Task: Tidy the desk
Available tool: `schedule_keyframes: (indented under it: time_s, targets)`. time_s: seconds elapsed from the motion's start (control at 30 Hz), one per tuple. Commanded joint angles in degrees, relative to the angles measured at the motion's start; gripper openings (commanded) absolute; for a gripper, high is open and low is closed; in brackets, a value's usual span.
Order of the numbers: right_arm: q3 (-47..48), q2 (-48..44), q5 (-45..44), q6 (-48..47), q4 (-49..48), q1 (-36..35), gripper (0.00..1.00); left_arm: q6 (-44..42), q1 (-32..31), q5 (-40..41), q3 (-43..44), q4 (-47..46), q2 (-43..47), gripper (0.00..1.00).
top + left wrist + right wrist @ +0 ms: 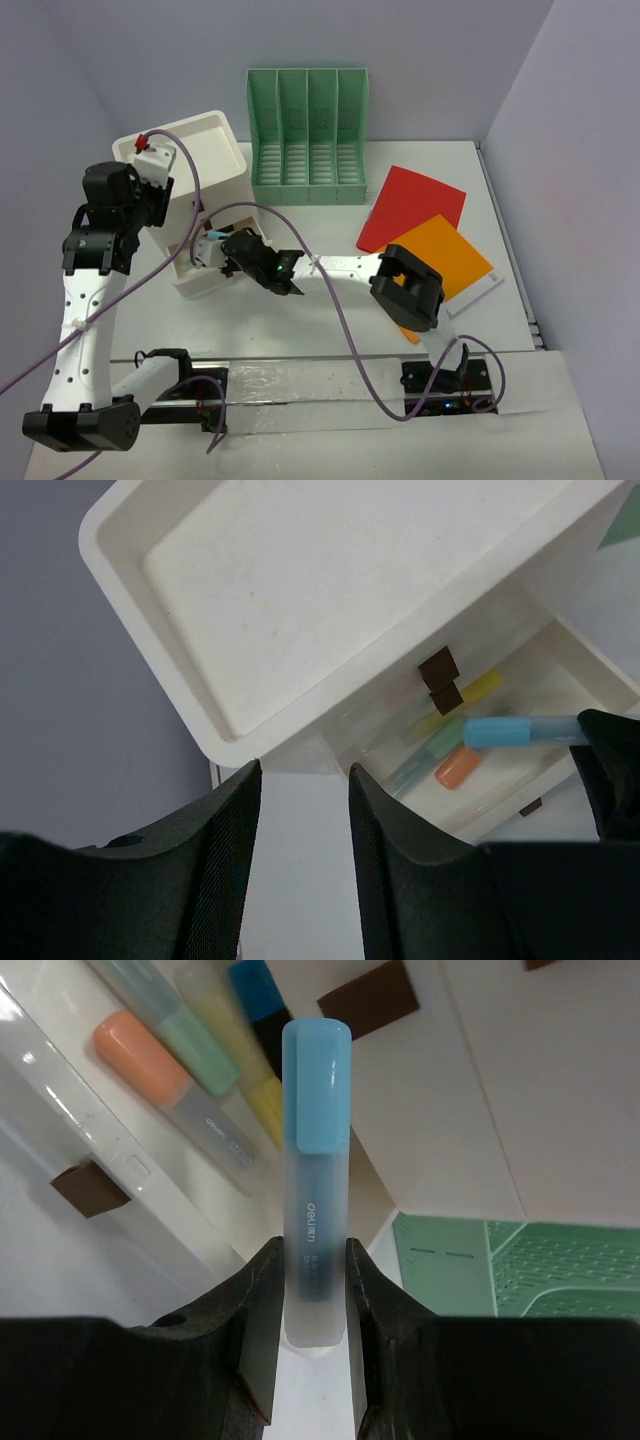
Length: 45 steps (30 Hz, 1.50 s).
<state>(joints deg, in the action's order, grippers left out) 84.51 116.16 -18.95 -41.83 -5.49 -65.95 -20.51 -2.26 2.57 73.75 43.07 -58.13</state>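
On the white desk (330,225) stands a white drawer box (205,150) with one drawer (195,282) pulled out. My right gripper (313,1250) is shut on a blue highlighter (316,1140), cap forward, and holds it just over that drawer; from above, this gripper (222,254) hovers at the drawer's right side. In the drawer lie an orange highlighter (140,1057), a green highlighter (200,1055) and a yellow highlighter (250,1080). My left gripper (303,770) is open with only bare desk between its fingers, beside the box's left corner (160,195).
A green slotted file holder (308,135) stands at the back. To the right lie a red folder (415,205) and an orange folder (455,255) on a white sheet. Purple cables (345,310) loop over the desk's near half. Grey walls close in on three sides.
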Motion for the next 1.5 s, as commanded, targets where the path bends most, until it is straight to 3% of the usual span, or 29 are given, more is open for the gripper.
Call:
schedule_keyframes:
  time_s: [0.0,0.1,0.23,0.37,0.47,0.57,0.63,0.73,0.83,0.9,1.0,1.1,1.47]
  targets:
    - [5.3,1.8,-0.3,-6.3,-2.2,0.1,0.16,1.1,0.5,-0.4,-0.1,-2.2,0.2,0.47]
    - [6.3,3.2,-0.3,-8.0,-3.6,0.1,0.21,1.1,0.7,-0.7,-1.0,-2.4,0.2,0.47]
    - [6.7,3.4,-0.2,-8.4,-3.2,-0.1,0.51,0.6,0.7,-0.9,-1.3,-2.1,0.4,0.48]
    - [3.1,-0.1,-0.9,-7.2,-7.0,-0.1,0.60,0.8,0.9,0.1,-1.7,-2.8,0.3,0.50]
    - [2.2,-2.9,-2.0,-4.3,-7.8,-0.1,0.61,1.5,1.3,0.7,-1.0,-3.2,-0.6,0.51]
    - [-0.8,-8.8,-3.2,7.3,-9.0,-0.1,0.60,2.5,2.1,-0.1,1.7,-2.9,-2.2,0.51]
    - [-4.8,-14.2,-2.2,26.4,-8.5,-0.1,0.60,3.3,2.1,-1.3,5.0,-2.6,-2.7,0.51]
    - [-11.1,-18.6,2.0,42.4,-10.6,-0.1,0.59,3.9,4.0,-3.0,8.8,-2.2,-4.1,0.53]
    - [-18.7,-20.1,3.6,61.4,-14.8,-0.1,0.56,4.1,6.4,-2.8,12.6,-3.8,-6.9,0.66]
    - [-19.2,-18.0,2.8,70.6,-13.4,-0.2,0.53,5.1,9.8,-3.2,15.3,-4.2,-9.1,0.69]
    - [-17.2,-15.3,1.8,76.7,-7.0,-0.4,0.49,6.3,16.4,-7.6,18.1,-3.5,-13.3,0.70]
    - [-16.8,-13.1,3.3,80.3,-6.7,-0.7,0.48,6.8,20.0,-9.2,19.6,-3.6,-17.3,0.70]
    - [-17.4,-5.2,5.2,91.8,-10.7,-0.5,0.44,9.0,21.3,-12.1,18.5,-5.4,-26.2,0.70]
